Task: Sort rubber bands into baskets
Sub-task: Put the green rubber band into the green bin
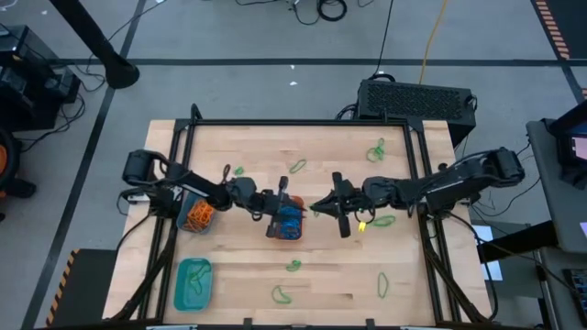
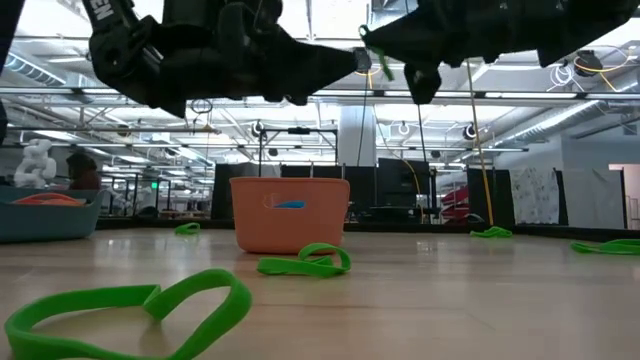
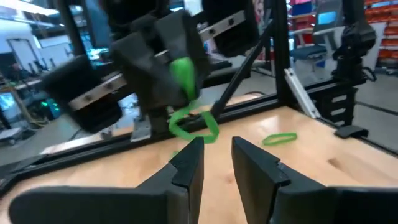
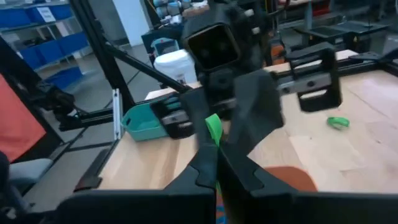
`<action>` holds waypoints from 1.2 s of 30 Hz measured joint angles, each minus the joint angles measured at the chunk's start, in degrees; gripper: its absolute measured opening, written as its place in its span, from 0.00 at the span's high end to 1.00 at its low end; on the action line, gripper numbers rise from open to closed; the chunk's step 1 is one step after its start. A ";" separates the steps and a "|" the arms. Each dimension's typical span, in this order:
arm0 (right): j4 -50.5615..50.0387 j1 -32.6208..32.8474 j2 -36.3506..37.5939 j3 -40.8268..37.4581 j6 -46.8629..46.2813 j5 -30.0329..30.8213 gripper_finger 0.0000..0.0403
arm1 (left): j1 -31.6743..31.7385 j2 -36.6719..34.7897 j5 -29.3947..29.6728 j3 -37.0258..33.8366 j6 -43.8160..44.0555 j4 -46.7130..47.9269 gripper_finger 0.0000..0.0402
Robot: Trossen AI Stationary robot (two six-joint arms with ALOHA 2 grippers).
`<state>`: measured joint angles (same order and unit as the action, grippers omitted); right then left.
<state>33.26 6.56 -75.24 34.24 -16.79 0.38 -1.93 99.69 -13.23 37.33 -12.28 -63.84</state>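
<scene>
My right pincer (image 1: pixel 321 210) hangs above the middle of the table (image 1: pixel 303 270), with its two fingers pressed fully together on a green rubber band (image 4: pixel 213 127); in my right wrist view the band stands up as a short green strip between the fingertips, and in the left wrist view it hangs down from my right pincer as a green loop (image 3: pixel 186 93). My left pincer (image 1: pixel 286 188) is just opposite, also raised above the table, and its fingers (image 3: pixel 186 165) stand partly apart with a clear gap between them and nothing inside. It is over the small basket with blue content (image 1: pixel 289 223) that stands near the centre of the table. The two pincers face each other closely but I cannot tell if they touch. The blue-grey basket (image 1: pixel 197 216) is under my left arm, at the left side, and I see orange bands in it. The teal basket (image 1: pixel 193 282) is at the front left corner, with some green bands inside. Other green bands lie loose on the wood: one at the back right (image 1: pixel 376 151), one near the back middle (image 1: pixel 298 166), one just under my right arm (image 1: pixel 382 220), and three along the front (image 1: pixel 282 294). In the low view an orange basket (image 2: pixel 290 212) stands on the table with a green band (image 2: pixel 305 262) lying just in front of it.
</scene>
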 joint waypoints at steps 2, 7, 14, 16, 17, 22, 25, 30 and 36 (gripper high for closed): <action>2.57 0.28 -2.06 0.00 0.28 1.32 1.00 | -0.60 0.88 -0.03 1.34 1.04 0.93 0.77; 4.74 0.31 -4.29 0.00 1.00 2.65 1.00 | -0.88 1.50 1.84 2.64 2.22 3.65 0.71; 5.24 0.68 -4.61 0.00 1.02 2.82 1.00 | -0.88 1.50 4.70 2.70 4.51 4.14 0.53; 5.24 0.68 -4.61 0.00 1.27 3.53 1.00 | -0.88 1.50 4.70 2.70 4.65 4.45 0.50; 5.24 0.68 -4.61 0.00 1.43 4.71 1.00 | -0.88 1.50 4.70 2.70 5.49 4.40 0.50; 5.22 0.66 -4.61 0.00 1.48 8.99 1.00 | -0.88 1.48 6.32 4.67 12.57 5.40 0.50; 5.26 0.68 -4.61 0.00 1.48 9.08 1.00 | -0.83 1.46 8.25 6.11 14.80 9.38 0.50; 5.57 0.68 -4.61 0.00 1.48 9.07 1.00 | -0.86 1.46 8.59 6.66 14.89 11.96 0.50; 5.53 0.68 -4.61 0.00 1.47 8.88 1.00 | -0.84 1.46 8.59 6.66 13.16 11.97 0.52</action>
<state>38.79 7.25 -79.85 34.24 -15.32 9.26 -2.76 101.14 -4.64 43.99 0.88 -51.87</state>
